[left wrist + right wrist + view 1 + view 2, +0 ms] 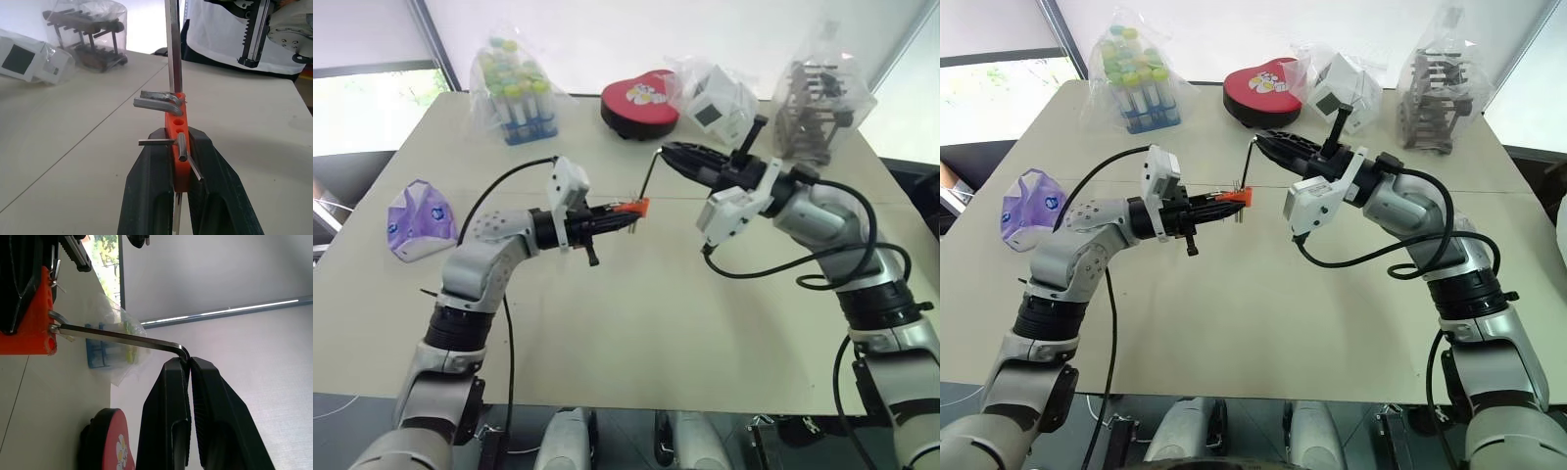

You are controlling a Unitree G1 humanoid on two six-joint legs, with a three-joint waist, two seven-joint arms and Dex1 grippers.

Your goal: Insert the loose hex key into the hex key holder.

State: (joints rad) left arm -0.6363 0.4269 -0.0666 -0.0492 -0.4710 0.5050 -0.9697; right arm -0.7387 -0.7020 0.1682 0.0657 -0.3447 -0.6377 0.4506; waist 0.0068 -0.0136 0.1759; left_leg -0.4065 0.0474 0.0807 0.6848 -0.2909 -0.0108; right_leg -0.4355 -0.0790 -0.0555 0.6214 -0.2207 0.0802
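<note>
My left gripper (628,211) is shut on the hex key holder (634,207), a small orange block held above the table's middle with thin metal keys sticking out of it. In the left wrist view the holder (177,147) sits clamped between the two black fingers. My right gripper (668,151) is shut on the short arm of the loose hex key (649,176), a thin grey L-shaped rod. Its long arm hangs down to the holder's end. In the right wrist view the key (122,339) reaches from my fingertips to the orange block (30,318), its tip touching at a hole.
At the table's far side stand a bagged rack of tubes (517,93), a red heart-shaped box (641,103), a bagged white box (720,103) and a bagged dark metal rack (813,98). A purple-and-white pouch (419,220) lies at the left edge.
</note>
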